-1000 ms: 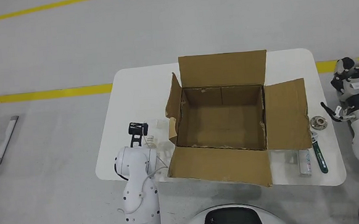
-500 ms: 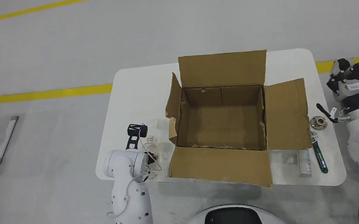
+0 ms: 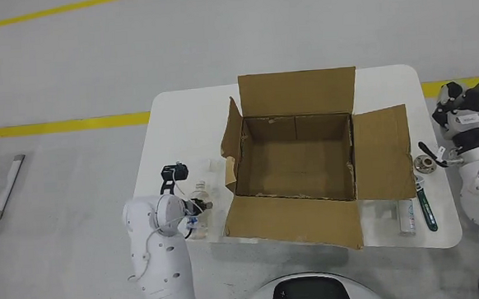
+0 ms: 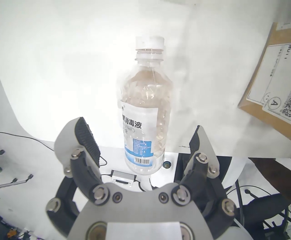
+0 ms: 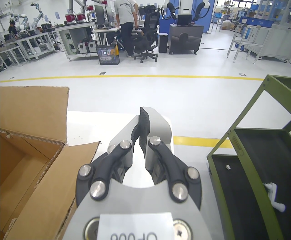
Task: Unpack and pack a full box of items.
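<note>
The left pincer [image 4: 139, 127] is released, its two ribbed fingers [image 4: 87, 136] spread wide. The clear plastic bottle [image 4: 145, 91] sits between them. Its lower part, with the white and blue label, lies in the gap, and there is clear space between it and the pad on either side, so neither finger touches it. The bottle's base is the end nearest the pincer's palm. Its neck and white screw cap [image 4: 150, 42] point straight away from the fingertips, over the white table [image 4: 68, 56]. The bottle lies on the table.

In the top view the bottle [image 3: 199, 189] is just beside the tip of the left arm, near the table's front edge. The open cardboard box [image 3: 298, 158] is close by on the pincer's right, with its flaps folded outward. A corner of one flap, bearing a printed label [image 4: 272, 91], shows beyond the bottle.

The right pincer [image 5: 141, 127] is clenched, pads pressed together, with nothing between them. It hovers over the far right end of the table [image 5: 102, 122], well apart from the bottle, and the box [image 5: 34, 118] is on its left. A green cart [image 5: 250, 145] with a black tray stands on its other side, off the table.

In the top view three small things lie on the table near this pincer, towards the table's front right corner. They are a round metal part [image 3: 426, 164], a green-handled tool [image 3: 427, 206] and a small white tube [image 3: 406, 216].
</note>
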Controlling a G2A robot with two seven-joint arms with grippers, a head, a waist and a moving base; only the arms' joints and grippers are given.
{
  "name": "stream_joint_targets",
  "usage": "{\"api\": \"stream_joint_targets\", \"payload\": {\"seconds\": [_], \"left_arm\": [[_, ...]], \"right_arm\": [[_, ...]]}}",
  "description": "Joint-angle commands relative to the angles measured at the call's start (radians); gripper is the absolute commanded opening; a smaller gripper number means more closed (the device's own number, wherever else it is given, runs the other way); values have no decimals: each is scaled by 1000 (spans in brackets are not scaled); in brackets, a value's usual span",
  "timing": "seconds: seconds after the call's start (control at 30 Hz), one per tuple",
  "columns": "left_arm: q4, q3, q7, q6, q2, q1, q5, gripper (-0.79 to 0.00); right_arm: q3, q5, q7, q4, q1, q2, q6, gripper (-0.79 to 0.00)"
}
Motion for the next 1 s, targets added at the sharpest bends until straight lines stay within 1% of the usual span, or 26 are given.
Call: {"api": "stream_joint_targets", "payload": {"seconds": [0.0,0.13,0.97], "left_arm": [[-3,0,2,-7,5,2,-5,0],[1,11,27,-10,14,8,12,0],[102,32,40,30,60,10,-45,0]], "right_arm": [[-1,-1,3,0,2,0,-1,-785],[-6,-5,8,-1,6,-1,-1,-785],[-5,-16,6,-15,7,-7,12,-785]]}}
